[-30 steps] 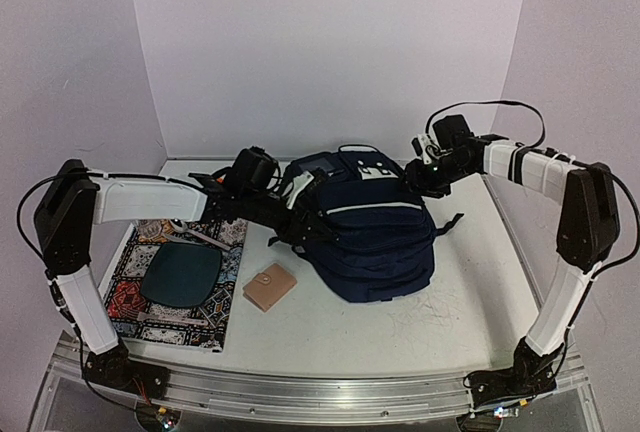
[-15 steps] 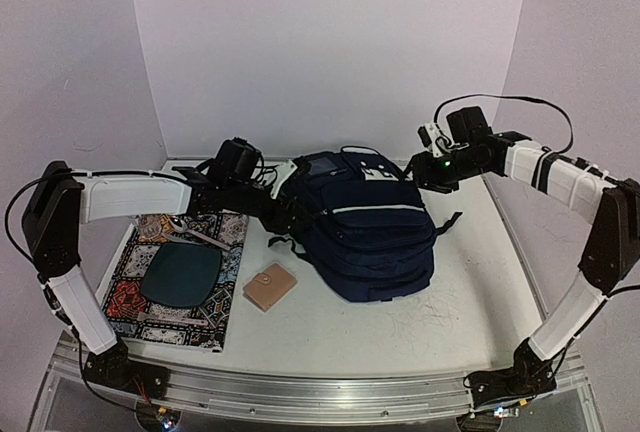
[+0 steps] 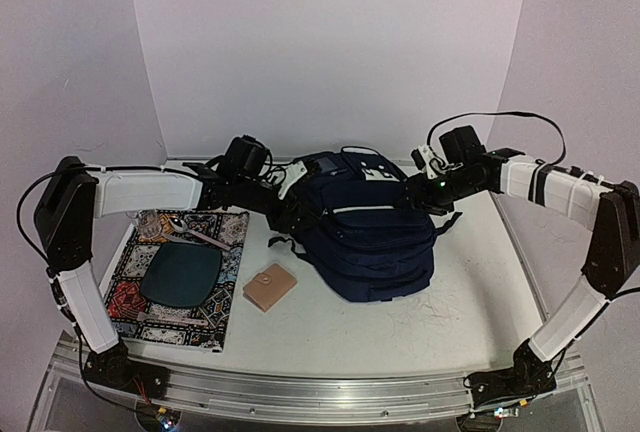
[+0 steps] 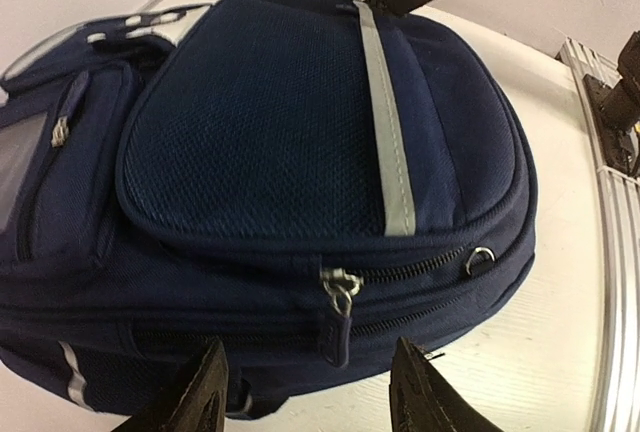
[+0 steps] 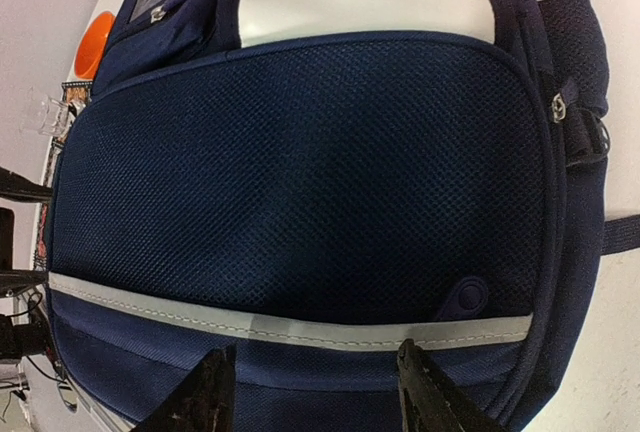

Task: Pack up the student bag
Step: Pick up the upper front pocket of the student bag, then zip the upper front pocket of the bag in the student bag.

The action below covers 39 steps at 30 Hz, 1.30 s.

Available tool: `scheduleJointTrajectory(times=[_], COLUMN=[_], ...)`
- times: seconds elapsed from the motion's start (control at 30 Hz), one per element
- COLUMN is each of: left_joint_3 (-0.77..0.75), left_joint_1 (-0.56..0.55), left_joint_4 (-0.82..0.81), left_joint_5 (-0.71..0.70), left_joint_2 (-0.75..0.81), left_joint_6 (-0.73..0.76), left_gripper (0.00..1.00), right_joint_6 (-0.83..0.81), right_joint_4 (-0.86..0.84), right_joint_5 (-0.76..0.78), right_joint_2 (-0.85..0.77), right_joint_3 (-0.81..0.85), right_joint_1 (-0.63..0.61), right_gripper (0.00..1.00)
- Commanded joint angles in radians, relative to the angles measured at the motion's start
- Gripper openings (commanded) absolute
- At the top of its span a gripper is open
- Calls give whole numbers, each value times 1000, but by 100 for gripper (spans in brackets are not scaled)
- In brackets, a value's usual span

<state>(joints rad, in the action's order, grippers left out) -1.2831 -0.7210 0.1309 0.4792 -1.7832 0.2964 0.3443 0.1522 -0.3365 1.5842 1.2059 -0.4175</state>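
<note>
The student bag (image 3: 372, 237), navy with thin grey stripes, lies flat in the middle of the table. My left gripper (image 3: 300, 214) is at the bag's left side. In the left wrist view its jaws (image 4: 315, 400) stand open, and a zipper pull (image 4: 338, 320) hangs just ahead of the gap, untouched. My right gripper (image 3: 420, 192) is at the bag's far right corner. In the right wrist view it (image 5: 312, 400) is open, close over the mesh front pocket (image 5: 300, 172) and the grey stripe (image 5: 290, 328), holding nothing. All the bag's zips look shut.
A patterned placemat (image 3: 128, 302) lies at the left with a dark teal plate and a metal spoon (image 3: 195, 234) on it. A brown wallet (image 3: 270, 286) lies between placemat and bag. A metal rail (image 3: 320, 392) runs along the near edge.
The left gripper drew back to the left, then returned to the bag's left side. The right gripper rose, then came down onto the bag's far right corner.
</note>
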Motion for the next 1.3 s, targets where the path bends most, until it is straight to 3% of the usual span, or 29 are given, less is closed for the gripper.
scheduleJointTrajectory(times=[0.0,0.13,0.4,0.47,0.6,0.83,1.27], left_joint_3=[-71,-71,-86,-95,-94,-45,-21], left_joint_1=[-4,-11,-48,-52,-54,-71,-177], left_joint_4=[-13,-4,-4,-3,-1,22,84], left_joint_5=[46,82,23,-3,-23,-33,11], left_joint_2=[-19,-21,-68,-78,-70,-17,50], left_joint_6=[96,97,94,89,83,74,-122], left_gripper=[57,58,54,48,26,1,0], right_joint_6=[19,27,49,68,96,149,236], right_joint_4=[-16,-19,-20,-20,-16,-21,-113], right_joint_5=[-17,-7,36,77,178,219,129], right_joint_2=[-37,-42,-34,-39,-63,-62,35], right_joint_3=[-8,-5,-5,-17,-47,-94,-83], right_joint_1=[-17,-28,-49,-49,-42,-10,-71], right_gripper=[57,57,57,57,58,58,51])
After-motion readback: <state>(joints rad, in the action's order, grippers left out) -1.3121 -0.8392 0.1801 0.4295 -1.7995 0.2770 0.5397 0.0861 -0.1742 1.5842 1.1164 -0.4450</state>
